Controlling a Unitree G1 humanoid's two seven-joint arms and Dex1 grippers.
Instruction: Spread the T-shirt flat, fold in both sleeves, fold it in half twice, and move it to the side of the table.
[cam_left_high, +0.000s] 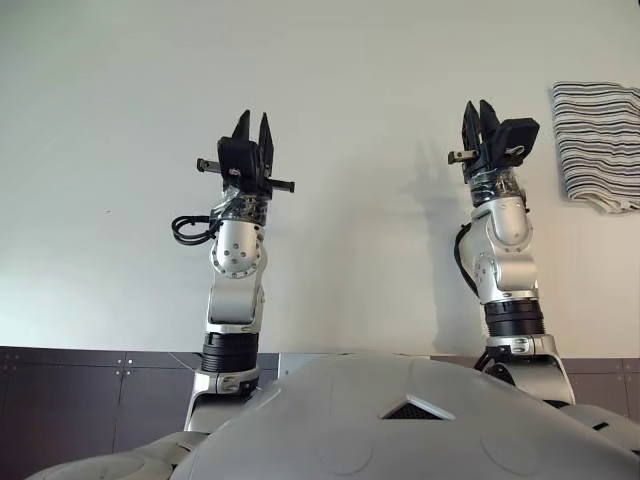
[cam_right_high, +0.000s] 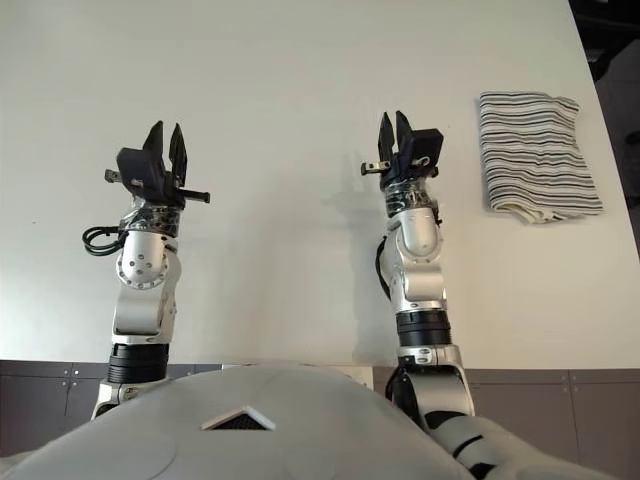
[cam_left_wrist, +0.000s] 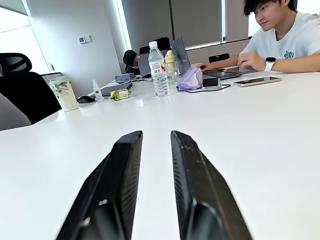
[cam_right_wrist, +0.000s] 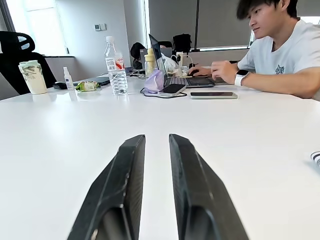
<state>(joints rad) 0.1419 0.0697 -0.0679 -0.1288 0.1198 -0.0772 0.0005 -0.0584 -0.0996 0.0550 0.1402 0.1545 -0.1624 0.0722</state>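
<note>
Over table | left end effector, right end effector: narrowly parted, apparently empty | T-shirt folded, far right

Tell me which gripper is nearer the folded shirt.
The right gripper; the striped shirt lies just off to its right, far from the left gripper.

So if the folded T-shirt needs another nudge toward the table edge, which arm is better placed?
Right, probably. The right gripper is empty and closest to the folded striped T-shirt; the left gripper is far off across the white table.
</note>
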